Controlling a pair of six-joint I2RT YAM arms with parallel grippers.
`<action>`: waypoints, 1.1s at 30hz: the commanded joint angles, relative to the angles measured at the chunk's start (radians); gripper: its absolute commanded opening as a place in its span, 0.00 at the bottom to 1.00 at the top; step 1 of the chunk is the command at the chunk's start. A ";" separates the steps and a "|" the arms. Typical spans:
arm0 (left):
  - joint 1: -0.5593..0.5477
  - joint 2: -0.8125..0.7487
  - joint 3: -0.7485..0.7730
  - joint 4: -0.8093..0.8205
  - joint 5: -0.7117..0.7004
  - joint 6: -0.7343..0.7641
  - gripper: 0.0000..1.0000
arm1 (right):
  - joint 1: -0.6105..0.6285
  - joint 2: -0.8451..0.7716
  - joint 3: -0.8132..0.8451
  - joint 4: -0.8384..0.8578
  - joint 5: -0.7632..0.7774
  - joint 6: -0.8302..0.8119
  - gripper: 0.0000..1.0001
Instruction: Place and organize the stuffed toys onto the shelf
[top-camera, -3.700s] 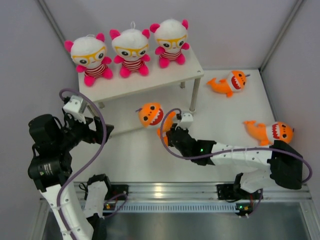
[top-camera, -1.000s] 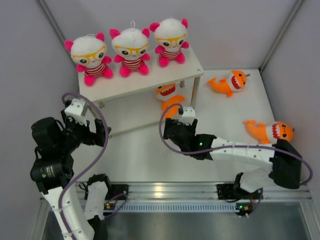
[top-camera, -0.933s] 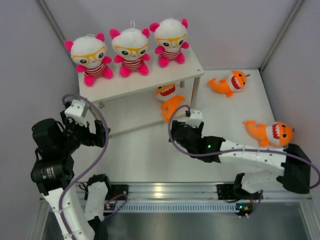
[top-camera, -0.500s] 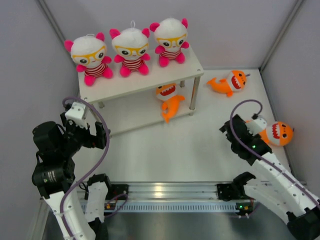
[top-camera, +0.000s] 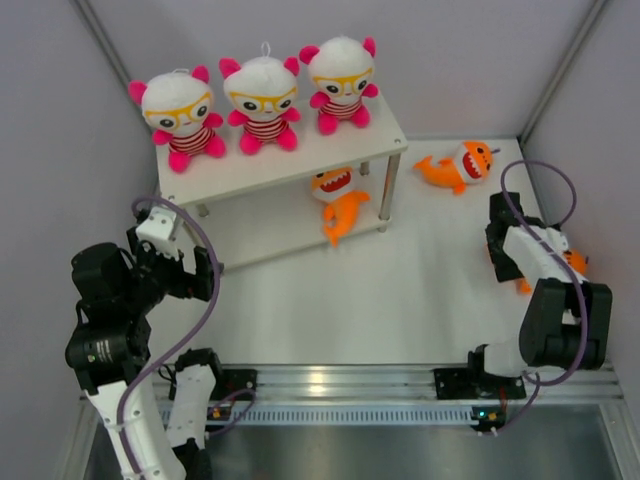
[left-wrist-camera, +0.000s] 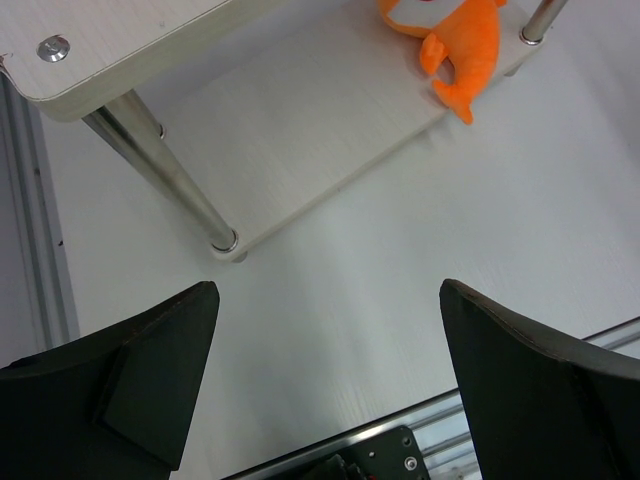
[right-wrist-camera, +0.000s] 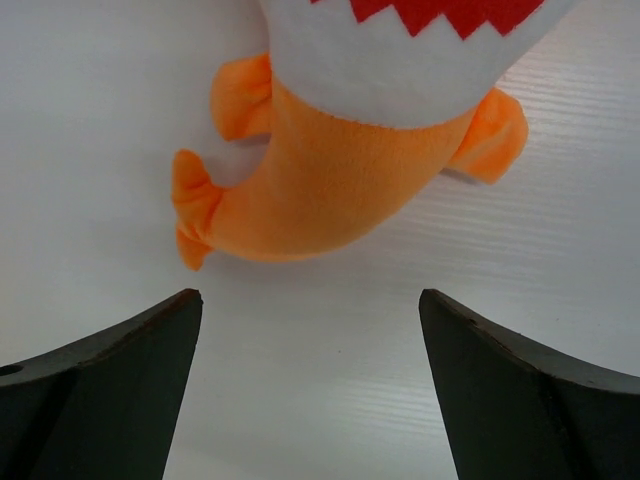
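White tabletop (top-camera: 400, 290) fills the booth; the shelf (top-camera: 285, 165) stands far left, three bears (top-camera: 262, 103) upright in a row on its upper tier. First shark (top-camera: 338, 205) lies on the lower tier, head under the top board, tail pointing nearward; second shark (top-camera: 458, 165) lies crosswise on the table, head rightward. Right gripper (right-wrist-camera: 308, 295) gapes empty just short of the third shark (right-wrist-camera: 350, 190) — its tail curls left in the wrist view; left gripper (left-wrist-camera: 328, 288) — jaws wide, empty — hangs near the shelf's front leg.

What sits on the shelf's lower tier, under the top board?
One shark, near the right end, tail over the front edge. No other toy shows on the visible part of the lower tier. Its back strip is covered by the top board, so unseen.
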 joint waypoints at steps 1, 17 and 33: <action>-0.007 0.003 -0.004 0.028 -0.012 0.001 0.98 | -0.007 0.060 0.076 -0.041 0.020 0.124 0.91; -0.008 0.020 0.015 0.019 -0.011 0.001 0.98 | -0.050 0.065 -0.094 0.307 0.001 -0.093 0.06; -0.007 0.018 0.018 0.016 -0.005 0.004 0.98 | -0.022 -0.094 -0.212 0.639 -0.185 -0.624 0.00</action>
